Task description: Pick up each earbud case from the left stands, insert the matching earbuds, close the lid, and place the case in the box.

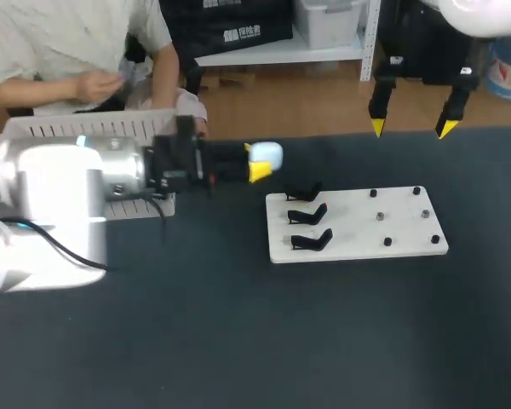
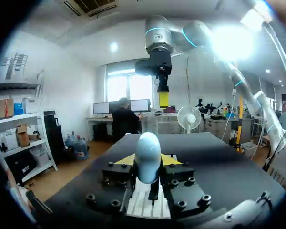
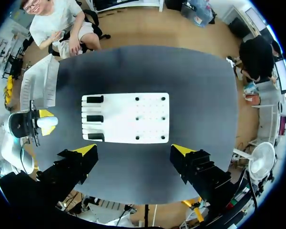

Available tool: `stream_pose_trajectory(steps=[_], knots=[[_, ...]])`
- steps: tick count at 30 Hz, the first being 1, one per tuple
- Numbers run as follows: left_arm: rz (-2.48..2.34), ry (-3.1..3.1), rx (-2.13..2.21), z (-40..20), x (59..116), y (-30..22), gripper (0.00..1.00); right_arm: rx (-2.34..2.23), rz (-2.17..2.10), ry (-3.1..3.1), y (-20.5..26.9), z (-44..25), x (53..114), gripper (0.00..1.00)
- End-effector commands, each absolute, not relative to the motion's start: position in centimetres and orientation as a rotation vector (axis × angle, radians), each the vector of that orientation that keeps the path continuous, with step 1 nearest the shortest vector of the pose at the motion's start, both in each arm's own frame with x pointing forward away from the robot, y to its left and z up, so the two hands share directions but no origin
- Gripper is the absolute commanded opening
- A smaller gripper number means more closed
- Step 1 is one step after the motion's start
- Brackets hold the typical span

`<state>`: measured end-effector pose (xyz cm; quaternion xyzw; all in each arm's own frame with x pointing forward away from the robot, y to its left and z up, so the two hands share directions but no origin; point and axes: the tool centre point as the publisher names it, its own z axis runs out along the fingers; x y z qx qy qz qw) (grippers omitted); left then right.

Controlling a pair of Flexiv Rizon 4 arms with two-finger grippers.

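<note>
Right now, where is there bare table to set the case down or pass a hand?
The widest bare table is in front of the white board, toward the near edge. A strip also runs between the board and the far edge. It is crowded at the left, where the left claw holds the case beside the box, and at the board's three stands.
</note>
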<state>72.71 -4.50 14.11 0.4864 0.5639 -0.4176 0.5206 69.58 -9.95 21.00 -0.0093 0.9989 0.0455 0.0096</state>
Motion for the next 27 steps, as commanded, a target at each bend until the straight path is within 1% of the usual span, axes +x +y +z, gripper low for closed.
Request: stream_pose_trajectory(steps=[1,6,13,18,26,27], knots=[[-0.710,1.540,0.853,16.6,72.7,6.0,0.00,-0.019,0.140,3.049,-10.1,20.9,69.0,1.00],[-0.516,1.709,0.662,16.2,75.4,13.5,0.00,-0.019,0.140,3.049,-10.1,20.9,69.0,1.00],[-0.323,1.837,0.546,15.2,78.7,20.0,0.00,-0.019,0.140,3.049,-10.1,20.9,69.0,1.00],[-0.225,1.884,0.571,13.9,81.1,21.9,0.00,-0.019,0.140,3.049,-10.1,20.9,69.0,1.00],[-0.205,1.892,0.645,13.0,84.3,21.7,0.00,-0.019,0.140,3.049,-10.1,20.9,69.0,1.00],[-0.207,1.889,0.647,13.1,84.5,21.7,0.16,-0.019,0.140,3.049,-10.1,20.9,69.0,1.00]])
